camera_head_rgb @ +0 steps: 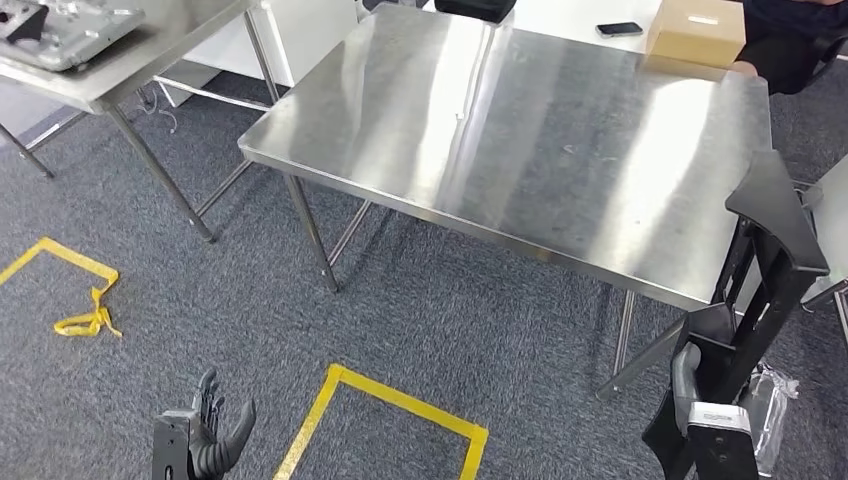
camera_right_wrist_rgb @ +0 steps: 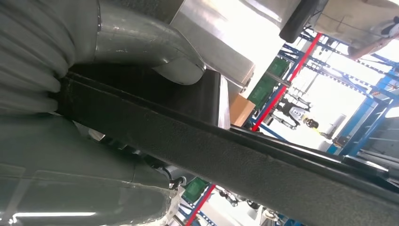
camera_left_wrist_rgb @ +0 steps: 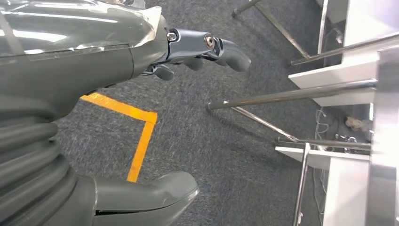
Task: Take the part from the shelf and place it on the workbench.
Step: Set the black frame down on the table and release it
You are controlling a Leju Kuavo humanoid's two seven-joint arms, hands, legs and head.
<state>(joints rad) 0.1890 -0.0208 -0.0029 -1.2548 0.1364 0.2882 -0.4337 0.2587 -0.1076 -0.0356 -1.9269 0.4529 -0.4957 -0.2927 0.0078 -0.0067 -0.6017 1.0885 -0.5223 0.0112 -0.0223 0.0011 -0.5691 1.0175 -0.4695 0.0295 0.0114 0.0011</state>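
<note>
Nearest you, the left hand hangs low over the carpet beside the yellow floor tape; the left wrist view shows its fingers apart and its thumb well clear of them, nothing between them. On the other side, the right hand grips the part, a long black frame piece standing up at a tilt, its upper end just beside the near right corner of the workbench and not resting on it. The right wrist view confirms the hold: the thumb lies across the black bar. Judged from this, the pick from the shelf is done and the part is at the bench; what is left is to lift it over the edge, lay it on the steel top and let go. The top looks bare where the part would land. At the far edge sit a cardboard box and a phone, well apart from that corner. A second table stands far left.
</note>
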